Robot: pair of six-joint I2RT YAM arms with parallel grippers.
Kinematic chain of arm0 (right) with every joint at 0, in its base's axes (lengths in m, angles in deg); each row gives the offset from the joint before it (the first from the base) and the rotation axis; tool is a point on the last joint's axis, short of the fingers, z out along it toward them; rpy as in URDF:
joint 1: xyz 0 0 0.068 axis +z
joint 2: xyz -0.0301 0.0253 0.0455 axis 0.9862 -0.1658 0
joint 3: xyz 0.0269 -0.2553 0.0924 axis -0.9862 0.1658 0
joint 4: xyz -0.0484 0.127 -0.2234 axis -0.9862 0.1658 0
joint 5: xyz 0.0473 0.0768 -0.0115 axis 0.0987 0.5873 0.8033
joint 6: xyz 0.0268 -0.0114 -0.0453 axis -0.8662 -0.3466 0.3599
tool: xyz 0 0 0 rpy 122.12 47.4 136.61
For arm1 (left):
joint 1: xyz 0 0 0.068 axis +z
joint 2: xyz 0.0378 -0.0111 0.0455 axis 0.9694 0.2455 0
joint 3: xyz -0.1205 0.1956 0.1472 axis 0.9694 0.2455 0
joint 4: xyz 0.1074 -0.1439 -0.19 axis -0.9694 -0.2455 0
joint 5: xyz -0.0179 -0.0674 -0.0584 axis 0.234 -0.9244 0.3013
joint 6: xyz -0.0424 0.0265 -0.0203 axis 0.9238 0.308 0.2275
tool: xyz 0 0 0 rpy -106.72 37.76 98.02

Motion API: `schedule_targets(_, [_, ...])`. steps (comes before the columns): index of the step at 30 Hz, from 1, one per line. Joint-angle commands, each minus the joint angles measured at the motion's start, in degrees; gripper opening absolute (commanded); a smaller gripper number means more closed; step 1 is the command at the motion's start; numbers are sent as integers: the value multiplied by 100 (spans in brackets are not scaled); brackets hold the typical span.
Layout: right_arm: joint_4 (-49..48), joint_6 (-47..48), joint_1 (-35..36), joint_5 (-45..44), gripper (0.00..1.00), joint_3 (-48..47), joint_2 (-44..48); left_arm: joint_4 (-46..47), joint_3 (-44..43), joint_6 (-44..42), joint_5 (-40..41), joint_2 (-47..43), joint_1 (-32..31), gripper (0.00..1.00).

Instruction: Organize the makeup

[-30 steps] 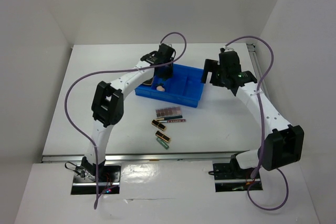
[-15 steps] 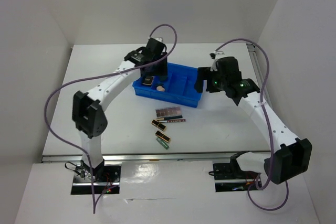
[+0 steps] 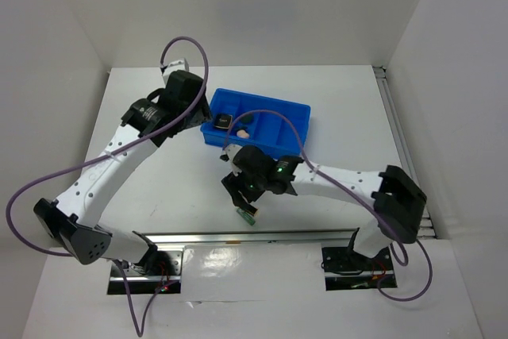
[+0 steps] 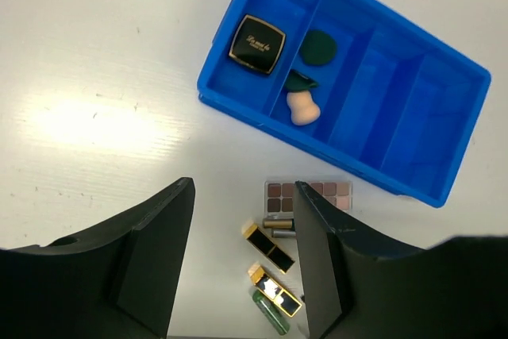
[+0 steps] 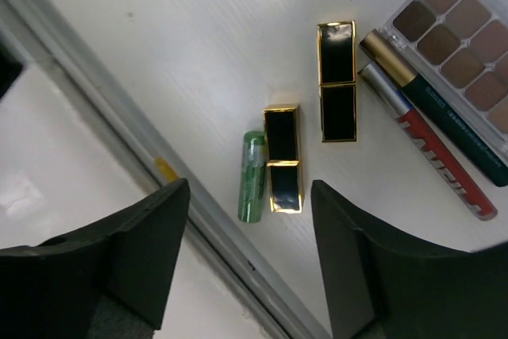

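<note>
The black square compact (image 4: pixel 258 44), a dark green round piece (image 4: pixel 318 47) and the peach sponge (image 4: pixel 302 109) lie in the left compartments of the blue tray (image 4: pixel 413 109). On the table in front of the tray lie the pinkish palette (image 5: pixel 468 25), two thin pencils (image 5: pixel 429 152), two black-gold cases (image 5: pixel 282 158) and a green tube (image 5: pixel 252 176). My left gripper (image 4: pixel 244 196) is open and empty, high up, left of the tray (image 3: pixel 274 139). My right gripper (image 5: pixel 248 196) is open and empty, just above the green tube and the nearer case.
A metal rail (image 5: pixel 119 117) runs along the table's front edge, close to the green tube. The two right compartments of the tray hold nothing. White walls stand on both sides. The right arm (image 3: pixel 333 184) stretches across the front of the table.
My left gripper has pulled back from over the tray to the left, and the black compact now shows in the tray. My right arm has swung from beside the tray to above the loose makeup.
</note>
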Motion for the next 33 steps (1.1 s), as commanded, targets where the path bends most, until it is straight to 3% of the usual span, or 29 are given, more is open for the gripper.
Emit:
schedule_targets(1, [-499, -330, 65, -629, 68, -224, -471, -95, 120, 276, 182, -71, 19, 66])
schedule_targets(8, [-605, -638, 65, -1331, 66, -357, -1122, -219, 383, 382, 68, -177, 72, 66])
schedule_targets(27, [-772, -577, 4, -1438, 66, -726, -1861, -218, 436, 329, 138, -185, 72, 66])
schedule_targets(33, [-719, -577, 4, -1491, 57, -831, -2045, -218, 436, 329, 138, -185, 72, 66])
